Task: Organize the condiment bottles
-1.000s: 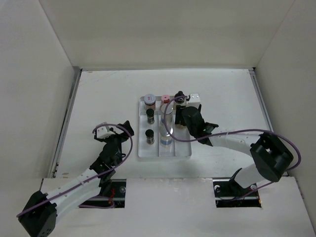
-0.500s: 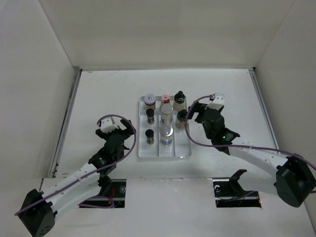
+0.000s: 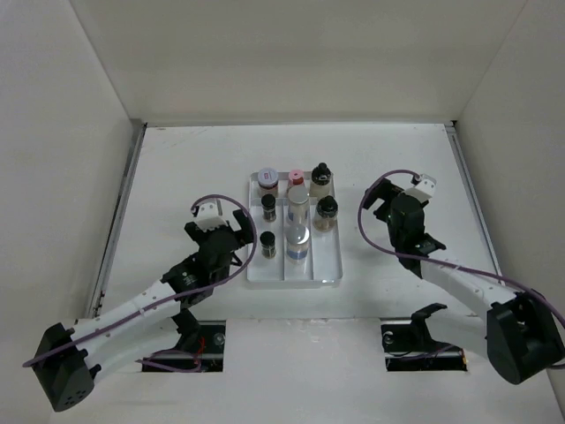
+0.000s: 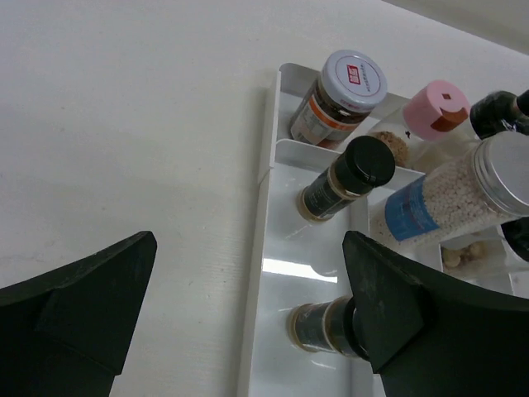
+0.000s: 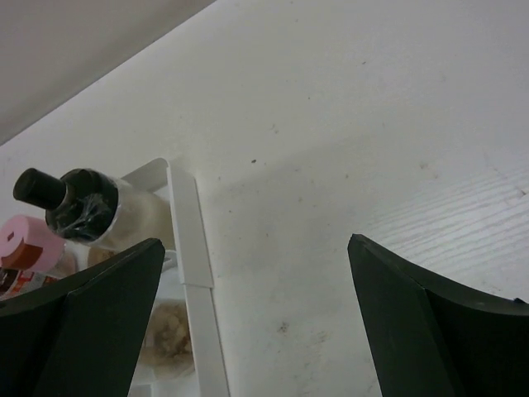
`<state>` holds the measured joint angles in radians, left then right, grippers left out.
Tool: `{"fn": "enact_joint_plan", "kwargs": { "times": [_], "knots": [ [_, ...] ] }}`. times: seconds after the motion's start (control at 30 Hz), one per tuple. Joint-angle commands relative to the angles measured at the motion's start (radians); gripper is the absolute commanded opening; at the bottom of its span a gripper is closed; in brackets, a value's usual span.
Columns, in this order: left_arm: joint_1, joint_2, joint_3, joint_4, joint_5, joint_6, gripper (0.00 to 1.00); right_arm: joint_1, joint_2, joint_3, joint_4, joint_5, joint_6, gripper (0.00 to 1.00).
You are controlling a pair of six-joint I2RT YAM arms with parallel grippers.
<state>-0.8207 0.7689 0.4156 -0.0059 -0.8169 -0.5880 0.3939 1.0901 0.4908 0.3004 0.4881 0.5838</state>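
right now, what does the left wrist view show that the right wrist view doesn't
Only the left wrist view: the silver-lidded brown jar, two dark black-lidded jars, and the clear silver-lidded shaker of white beads. Only the right wrist view, plainly: the clear bottle with a black knob cap. Both: the pink-capped bottle and the clear divided tray.

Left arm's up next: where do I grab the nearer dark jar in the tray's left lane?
By its black lid, from above: the nearer dark jar stands upright, with the tray wall and the silver-lidded clear bottle flanking it. Probably close along the lane, where there is room.
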Motion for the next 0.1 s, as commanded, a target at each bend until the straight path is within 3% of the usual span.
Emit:
{"fn": "enact_joint_plan", "kwargs": {
  "times": [0.0,0.07],
  "knots": [
    [-0.011,-0.002,0.054,-0.014,0.007,-0.009,1.0,0.004,0.005,0.012,0.052,-0.036,0.027,1.0],
    [-0.008,0.015,0.063,-0.029,0.007,-0.009,1.0,0.004,0.004,0.011,0.052,-0.036,0.025,1.0]
  ]
}}
